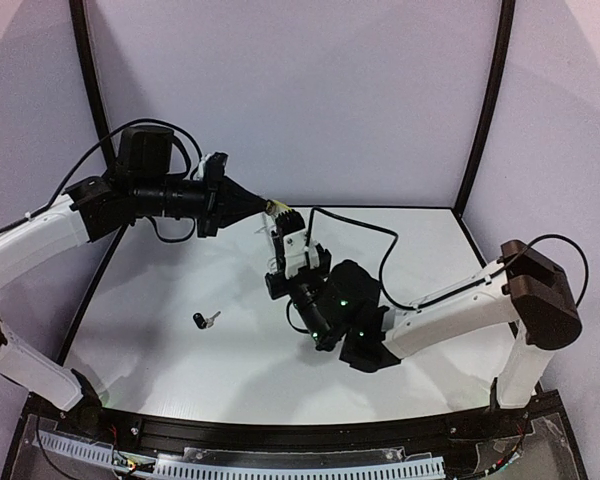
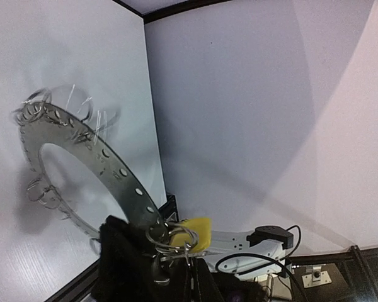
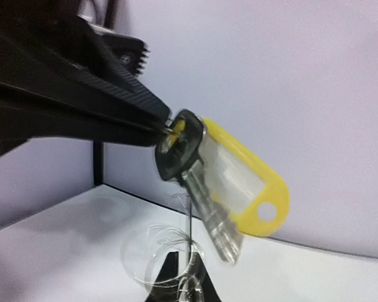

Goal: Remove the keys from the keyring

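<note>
My left gripper (image 1: 263, 205) reaches in from the left, raised above the table, and is shut on the yellow-headed key (image 3: 246, 182). Its black fingertips (image 3: 145, 113) pinch the key's top, and a dark bow and silver blade (image 3: 217, 226) hang down beside the yellow part. The keyring (image 2: 82, 157), a flat grey hoop fringed with wire loops, is held up by my right gripper. My right gripper (image 1: 283, 240) points up from below and is shut on the keyring's lower edge, among blurred wire loops (image 3: 167, 255). The black-headed key (image 1: 205, 320) lies loose on the table, left of the right arm.
The white table (image 1: 180, 290) is walled by pale panels with black corner posts (image 1: 485, 110). The right arm's black cable (image 1: 385, 250) loops over the table behind its wrist. The black front rail (image 1: 300, 440) runs along the near edge.
</note>
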Tool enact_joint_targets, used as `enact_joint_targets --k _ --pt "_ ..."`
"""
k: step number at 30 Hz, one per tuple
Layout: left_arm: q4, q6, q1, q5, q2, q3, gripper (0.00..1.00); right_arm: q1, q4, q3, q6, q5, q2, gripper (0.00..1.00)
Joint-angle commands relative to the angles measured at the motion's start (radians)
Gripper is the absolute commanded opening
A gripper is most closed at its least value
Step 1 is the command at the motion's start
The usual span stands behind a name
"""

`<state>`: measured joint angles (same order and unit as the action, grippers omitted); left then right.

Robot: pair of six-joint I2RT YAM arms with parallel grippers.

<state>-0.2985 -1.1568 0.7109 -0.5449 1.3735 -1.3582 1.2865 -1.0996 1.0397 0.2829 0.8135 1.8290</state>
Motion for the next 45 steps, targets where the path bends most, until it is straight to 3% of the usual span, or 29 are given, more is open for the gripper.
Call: enact_joint_targets --k 1,3,7,11,14,15,17,22,30,37,45 --pt "-0.052 0.096 -0.014 0.013 -0.076 0.02 0.01 0.004 -0.061 -0.109 0.136 0.029 -0.132 0.0" --pt "-0.041 0.136 -0.023 -0.023 -0.077 0.034 0.01 0.003 -0.038 -0.146 0.231 -0.036 -0.196 0.0" --pt "0.014 0.237 -0.028 -0.169 -0.046 0.082 0.01 0.002 0.18 -0.182 0.445 -0.165 -0.377 0.0" --pt "0.191 0.308 -0.028 -0.35 -0.041 0.184 0.01 -0.021 0.547 -0.16 0.63 -0.279 -0.586 0.0" --pt "0.101 0.45 -0.025 -0.351 -0.094 0.192 0.31 -0.04 0.802 -0.137 0.796 -0.399 -0.724 0.0" --pt "0.085 0.515 -0.022 -0.343 -0.123 0.198 0.48 -0.041 0.871 -0.125 0.844 -0.432 -0.756 0.0" --pt "0.054 0.581 -0.017 -0.33 -0.159 0.209 0.63 -0.044 0.975 -0.097 0.927 -0.498 -0.803 0.0" --pt "0.014 0.694 0.014 -0.307 -0.176 0.207 0.73 -0.044 1.173 -0.014 1.06 -0.583 -0.836 0.0" --pt "0.048 0.794 0.086 -0.313 -0.169 0.181 0.92 -0.045 1.232 0.04 1.098 -0.694 -0.84 0.0" --pt "0.046 0.806 0.126 -0.313 -0.136 0.144 0.92 -0.043 1.229 0.028 1.085 -0.755 -0.85 0.0" --pt "0.045 0.795 0.195 -0.299 -0.091 0.087 0.74 -0.044 1.202 0.004 1.083 -0.778 -0.863 0.0"
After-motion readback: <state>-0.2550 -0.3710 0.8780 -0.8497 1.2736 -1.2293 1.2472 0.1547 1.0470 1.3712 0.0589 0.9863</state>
